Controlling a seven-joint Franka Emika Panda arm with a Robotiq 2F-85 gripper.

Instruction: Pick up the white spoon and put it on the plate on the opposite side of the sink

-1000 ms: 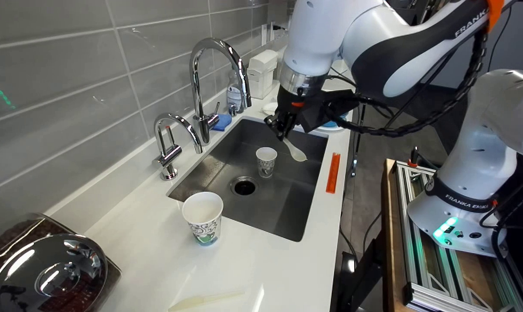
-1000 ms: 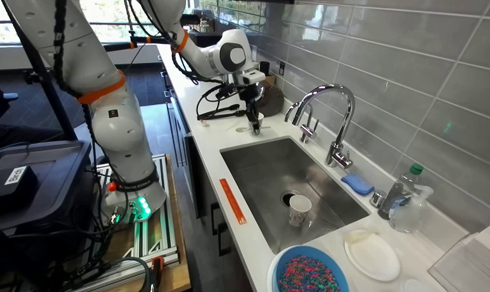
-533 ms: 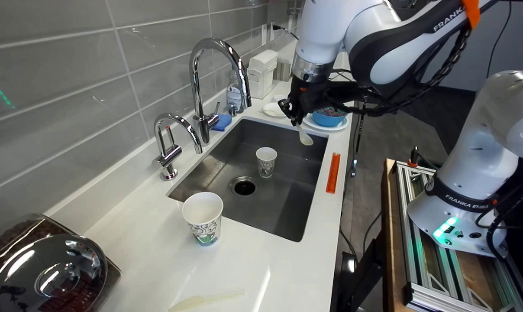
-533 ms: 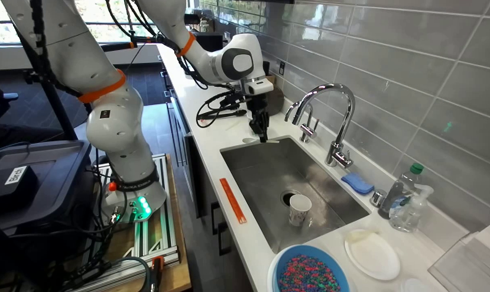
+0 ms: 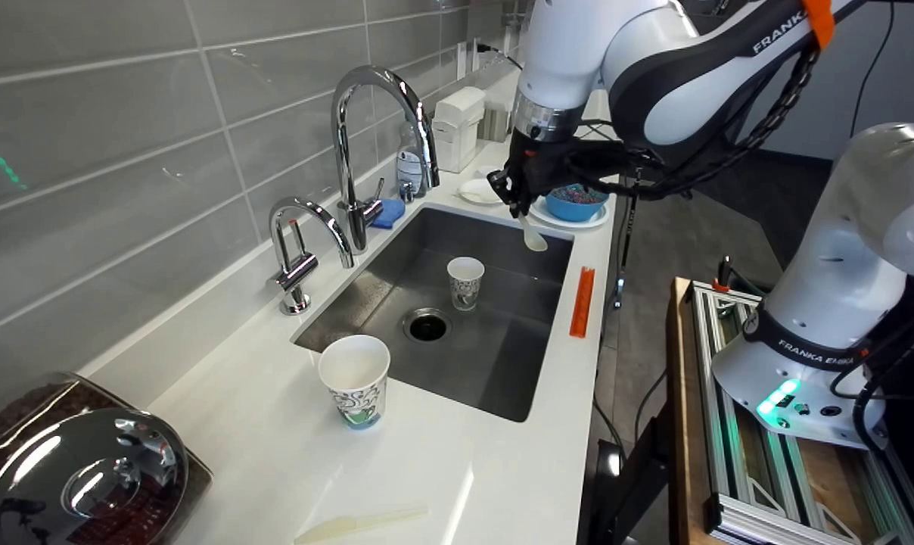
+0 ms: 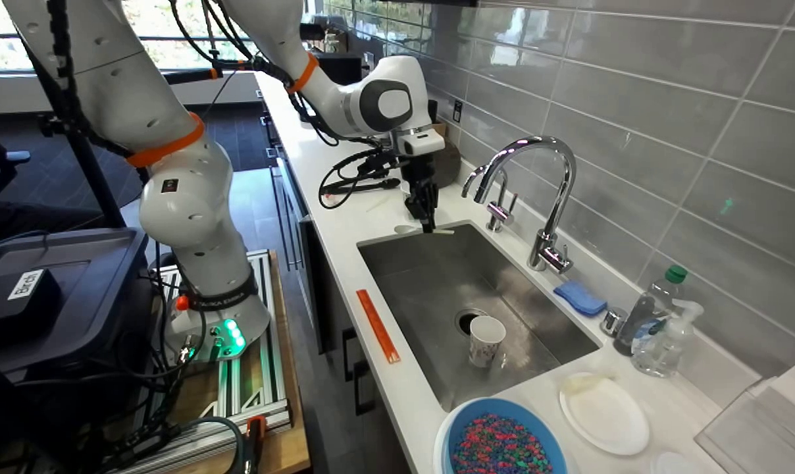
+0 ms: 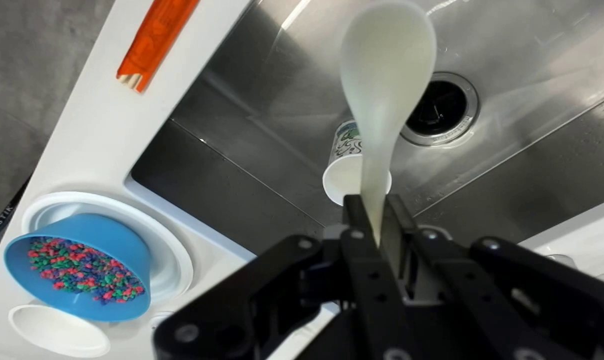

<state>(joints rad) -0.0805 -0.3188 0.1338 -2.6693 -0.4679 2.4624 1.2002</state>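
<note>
Gripper (image 7: 374, 202), black two-finger, is up in the air over the rectangular stainless-steel sink (image 5: 495, 371); both exterior views agree. Fingers (image 7: 356, 220) clamped on the handle of the small off-white plastic spoon (image 7: 388, 55), one pad each side in the wrist view. So spoon is in the grasp, above the basin floor. Scoop end angles toward the front (robot-side) edge of the white counter (image 5: 525, 469); in an exterior view the handle end pokes out on the wall side of the gripper.

Small flat round plain white plate (image 6: 611, 431): on the counter past one end of the sink, toward the wall edge, apart from the spoon. Something pale (image 6: 585, 383) sits at its rim, too faint to ID.

Blue bowl (image 7: 109, 235) of red, green and dark-blue bits: on a wider white dish (image 7: 174, 270), by the front-edge corner of the sink, same end as the plate.

White paper cup (image 5: 466, 286) with printed swirls: upright in the sink, just beside the round drain (image 5: 429, 328). Second printed paper cup (image 5: 355, 382): upright on the counter past the opposite end, near the sink rim. Flat pale plastic utensil (image 5: 359, 524) farther out on that end.

Flat orange-red packet (image 5: 582, 303), pale stick ends showing in the wrist view, lies along the front edge beside the sink.

Wall edge: tall arched chrome faucet (image 5: 343, 144), smaller chrome faucet (image 5: 298, 280), blue sponge (image 6: 580, 298) near the tall one, clear pump bottle (image 6: 664, 349) just beside a green-capped bottle (image 6: 647, 309). Shiny-lidded jar (image 5: 86, 477) at the second cup's end.
</note>
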